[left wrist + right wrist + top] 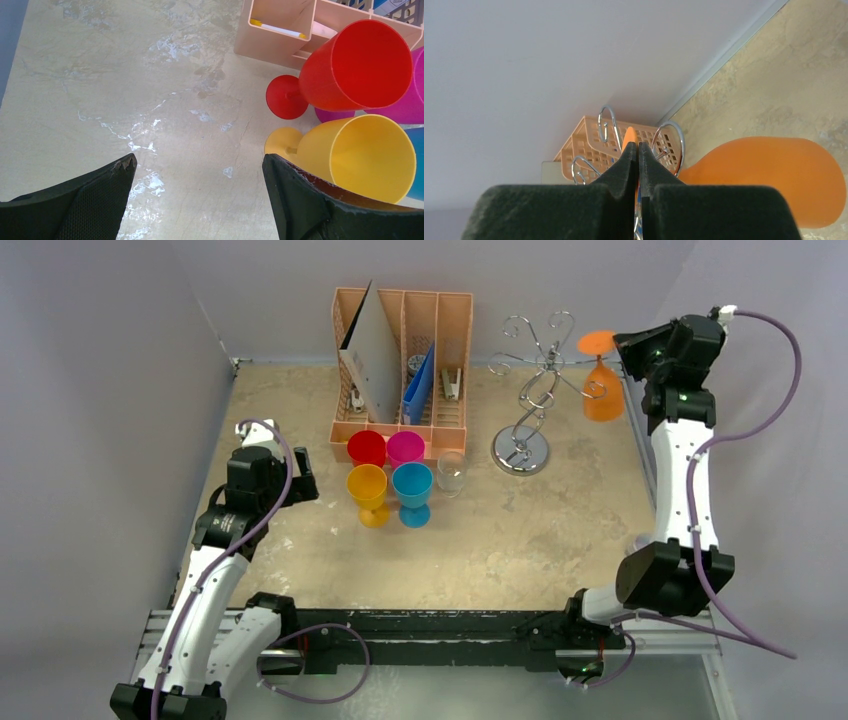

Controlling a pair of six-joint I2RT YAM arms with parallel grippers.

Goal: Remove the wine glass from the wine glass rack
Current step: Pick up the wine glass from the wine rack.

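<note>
I see the right gripper (638, 148) up at the far right corner of the table (500, 540), its jaws pressed together on the thin orange foot of the wine glass (603, 398), which hangs bowl-down just right of the wine glass rack (536, 390). A wire loop crosses the bowl in the overhead view, so I cannot tell whether the glass is hooked on the rack's arm or already free of it. The rack stands on its disc base near the far edge, beside the peach organiser (466, 360). My left gripper (199, 162) hovers near the left edge, jaws wide apart and empty, next to the red cup (357, 65) and yellow cup (365, 155) (the pink cup (405, 447) and blue cup (412, 485) stand just beyond them).
</note>
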